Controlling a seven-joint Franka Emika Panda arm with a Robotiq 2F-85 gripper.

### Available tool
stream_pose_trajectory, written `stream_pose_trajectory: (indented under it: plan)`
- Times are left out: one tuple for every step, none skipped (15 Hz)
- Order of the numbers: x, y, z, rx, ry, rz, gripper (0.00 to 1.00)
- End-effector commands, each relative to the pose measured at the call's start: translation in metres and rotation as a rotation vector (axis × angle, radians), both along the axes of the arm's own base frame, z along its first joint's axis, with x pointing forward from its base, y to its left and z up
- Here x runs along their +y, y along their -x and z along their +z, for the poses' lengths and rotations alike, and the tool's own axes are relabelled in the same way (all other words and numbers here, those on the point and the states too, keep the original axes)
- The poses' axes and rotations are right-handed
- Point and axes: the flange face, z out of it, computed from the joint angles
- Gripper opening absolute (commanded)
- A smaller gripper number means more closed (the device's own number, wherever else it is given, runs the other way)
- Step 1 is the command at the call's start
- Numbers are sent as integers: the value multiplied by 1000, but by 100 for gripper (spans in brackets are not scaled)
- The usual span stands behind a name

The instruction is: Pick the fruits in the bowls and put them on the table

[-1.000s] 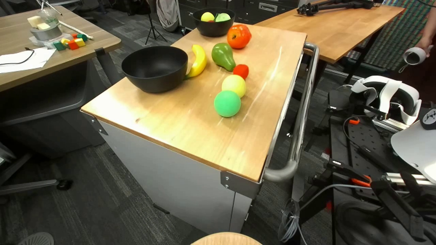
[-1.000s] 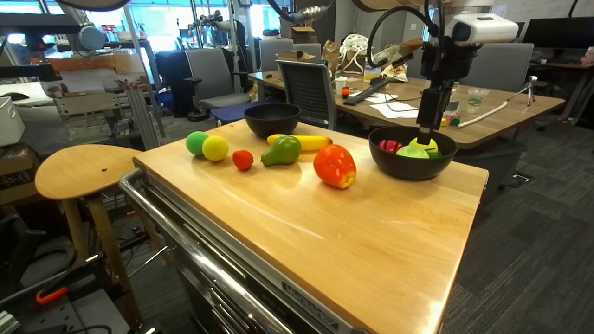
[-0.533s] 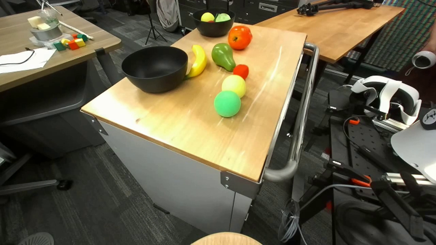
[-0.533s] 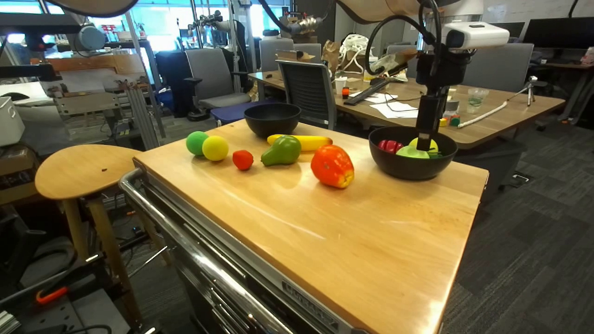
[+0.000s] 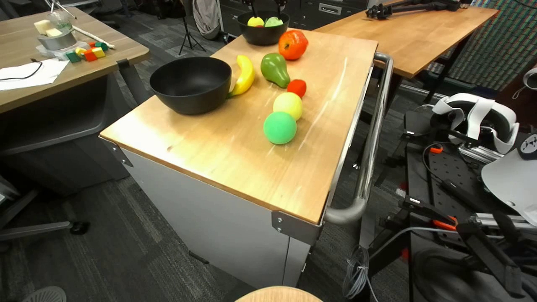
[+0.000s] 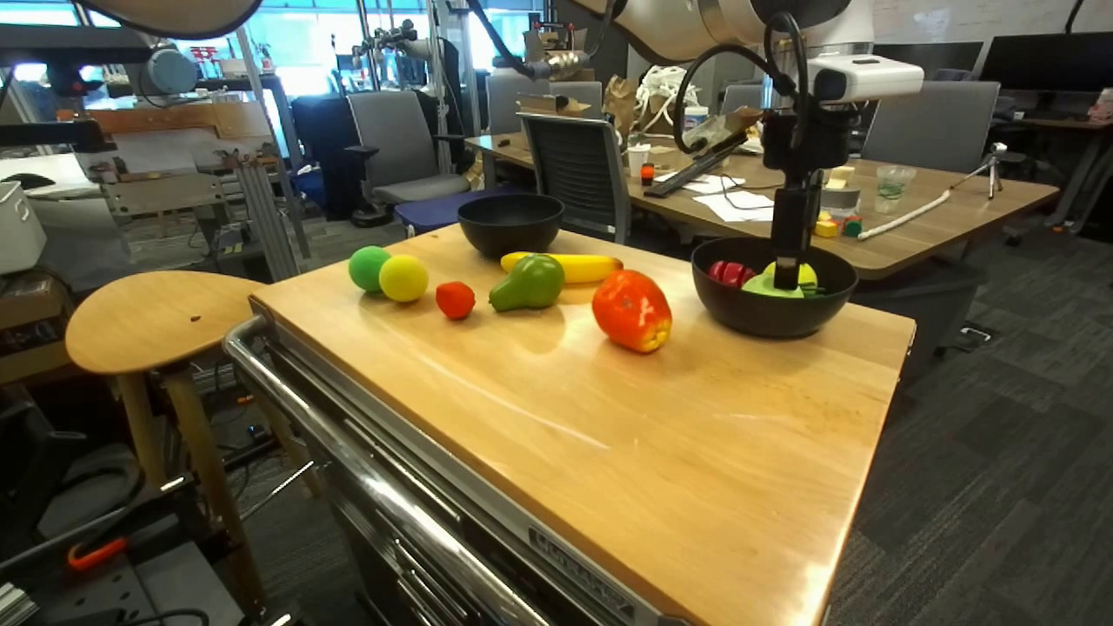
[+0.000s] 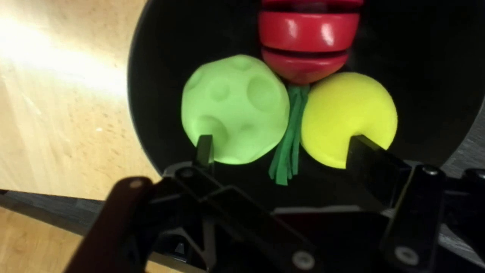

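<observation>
The pincer (image 7: 281, 142) stands spread within a black bowl (image 6: 765, 320) on the counter (image 6: 556, 469), one finger (image 7: 205, 149) at the dimpled green ball (image 7: 235, 106), its opposite at the yellow ball (image 7: 348, 113), a red segmented piece (image 7: 308, 32) just beside.

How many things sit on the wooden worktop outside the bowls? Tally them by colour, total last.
Green: 2 (green ball, pear-shaped fruit)
Yellow: 2 (yellow ball, banana)
Red or orange-red: 2 (small red fruit, large orange-red fruit)
Total: 6
</observation>
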Motion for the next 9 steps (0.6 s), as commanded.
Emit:
stream_pose_trajectory:
  plan:
    - [9, 0, -10, 8, 38, 19, 63]
    - [10, 1, -10, 9, 43, 27, 58]
    - [12, 1, -11, 7, 44, 32, 59]
    - [14, 2, -12, 6, 46, 37, 57]
    - [16, 3, -14, 5, 45, 42, 62]
    - [19, 5, -16, 7, 45, 47, 62]
    - [22, 6, -17, 3, 47, 55, 64]
    - [25, 8, -20, -2, 47, 59, 65]
    - [29, 10, -22, -1, 46, 62, 65]
